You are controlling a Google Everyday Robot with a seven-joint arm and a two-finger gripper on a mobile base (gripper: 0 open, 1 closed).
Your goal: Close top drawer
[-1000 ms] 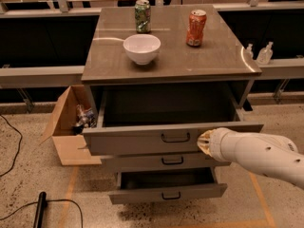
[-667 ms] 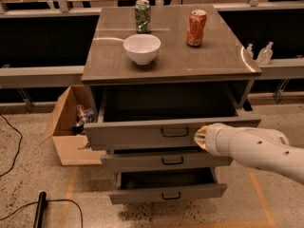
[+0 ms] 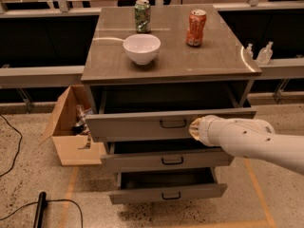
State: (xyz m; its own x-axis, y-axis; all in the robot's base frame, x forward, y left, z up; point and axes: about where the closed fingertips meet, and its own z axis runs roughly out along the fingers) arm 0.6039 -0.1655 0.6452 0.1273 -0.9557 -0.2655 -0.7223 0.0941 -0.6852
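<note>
Camera view: top drawer (image 3: pixel 128 126) is seen partly pulled out. The gripper (image 3: pixel 195 128) is set against its front, just right of the black handle (image 3: pixel 173 123); it is shut. The drawer is judged rigid and runner-guided, so no grasp is needed: best pushed flat, near centre.

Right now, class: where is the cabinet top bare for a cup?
Front strip of the grey cabinet top, before the white bowl; right side past the orange can. Crowded around green can. Pincer at front of grey top drawer.
</note>
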